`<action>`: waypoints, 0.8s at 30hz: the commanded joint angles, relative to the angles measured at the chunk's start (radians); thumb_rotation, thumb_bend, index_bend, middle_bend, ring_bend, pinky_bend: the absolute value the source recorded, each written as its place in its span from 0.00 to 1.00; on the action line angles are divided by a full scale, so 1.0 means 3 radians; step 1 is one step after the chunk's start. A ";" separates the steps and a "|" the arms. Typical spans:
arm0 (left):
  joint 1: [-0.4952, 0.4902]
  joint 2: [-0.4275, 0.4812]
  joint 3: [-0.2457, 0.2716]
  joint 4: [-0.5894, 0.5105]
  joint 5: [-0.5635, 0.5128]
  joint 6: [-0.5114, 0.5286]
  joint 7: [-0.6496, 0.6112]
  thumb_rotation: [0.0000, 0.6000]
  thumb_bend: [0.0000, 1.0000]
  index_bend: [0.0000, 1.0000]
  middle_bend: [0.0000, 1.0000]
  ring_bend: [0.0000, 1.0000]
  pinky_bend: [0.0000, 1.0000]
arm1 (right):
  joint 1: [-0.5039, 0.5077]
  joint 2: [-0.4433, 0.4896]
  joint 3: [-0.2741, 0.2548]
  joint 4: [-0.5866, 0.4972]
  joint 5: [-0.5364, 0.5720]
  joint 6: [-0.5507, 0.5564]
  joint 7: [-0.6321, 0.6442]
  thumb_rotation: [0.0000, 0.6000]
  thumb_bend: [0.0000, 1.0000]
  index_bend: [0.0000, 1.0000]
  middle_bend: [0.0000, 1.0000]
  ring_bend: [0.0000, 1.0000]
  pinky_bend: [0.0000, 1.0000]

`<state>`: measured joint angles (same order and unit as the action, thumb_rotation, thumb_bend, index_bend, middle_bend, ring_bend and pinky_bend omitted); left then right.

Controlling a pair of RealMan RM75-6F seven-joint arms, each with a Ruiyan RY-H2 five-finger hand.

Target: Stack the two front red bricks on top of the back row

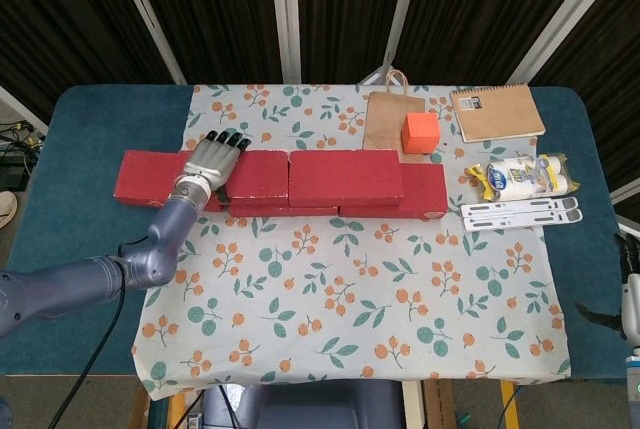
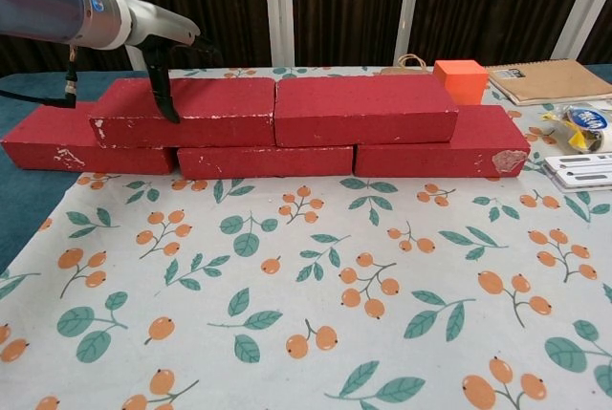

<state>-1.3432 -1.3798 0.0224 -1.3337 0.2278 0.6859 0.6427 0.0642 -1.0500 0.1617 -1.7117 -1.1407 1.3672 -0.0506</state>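
Observation:
Two red bricks lie side by side on top of a back row of three red bricks. The upper left brick [image 1: 258, 173] [image 2: 215, 109] and the upper right brick [image 1: 345, 177] [image 2: 363, 109] touch end to end. My left hand [image 1: 212, 161] [image 2: 161, 39] hovers over the left end of the upper left brick with its fingers spread, and its thumb hangs in front of the brick's front face. It holds nothing. Only a sliver of my right hand [image 1: 630, 309] shows at the right edge of the head view.
An orange cube [image 1: 421, 132] [image 2: 460, 77] sits on a brown paper bag [image 1: 385, 119] behind the bricks. A spiral notebook [image 1: 496, 112], a wrapped packet [image 1: 520, 177] and white plastic strips [image 1: 520, 213] lie to the right. The floral cloth [image 1: 350, 289] covers the table's middle.

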 commanded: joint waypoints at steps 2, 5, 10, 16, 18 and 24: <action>-0.0035 0.0181 0.0048 -0.0219 0.0014 0.0103 0.0108 1.00 0.00 0.00 0.00 0.00 0.05 | -0.0004 0.0013 0.0003 -0.0016 0.0028 -0.0008 -0.0008 1.00 0.00 0.00 0.03 0.00 0.00; -0.0041 0.0393 0.0087 -0.0498 0.0097 0.0238 0.0182 1.00 0.00 0.00 0.00 0.00 0.06 | -0.0008 0.0019 0.0004 -0.0017 0.0032 -0.0004 -0.0005 1.00 0.00 0.00 0.03 0.00 0.00; 0.0380 0.1002 -0.0057 -0.1437 0.0765 0.0848 -0.0317 1.00 0.00 0.00 0.00 0.00 0.15 | -0.0013 0.0032 -0.0005 0.0004 0.0003 -0.0021 0.0048 1.00 0.00 0.00 0.03 0.00 0.00; 0.1526 0.1494 0.0316 -0.2204 0.2184 0.1856 -0.1088 1.00 0.01 0.03 0.02 0.00 0.18 | -0.0010 0.0005 -0.0029 0.0144 -0.0271 0.0042 0.0254 1.00 0.00 0.00 0.03 0.00 0.00; 0.1933 0.1471 0.0592 -0.2168 0.2616 0.2179 -0.1159 1.00 0.01 0.03 0.02 0.00 0.18 | -0.0007 -0.0022 -0.0045 0.0234 -0.0434 0.0088 0.0389 1.00 0.00 0.00 0.03 0.00 0.00; 0.2890 0.1085 0.0932 -0.1634 0.3570 0.3029 -0.1466 1.00 0.01 0.05 0.03 0.00 0.18 | -0.0024 -0.0112 -0.0070 0.0424 -0.0736 0.0283 0.0574 1.00 0.00 0.00 0.03 0.00 0.00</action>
<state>-0.6728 -1.0133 0.2066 -1.8859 1.1156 1.3991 0.3174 0.0593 -1.0743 0.1442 -1.5952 -1.3474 1.4388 0.1131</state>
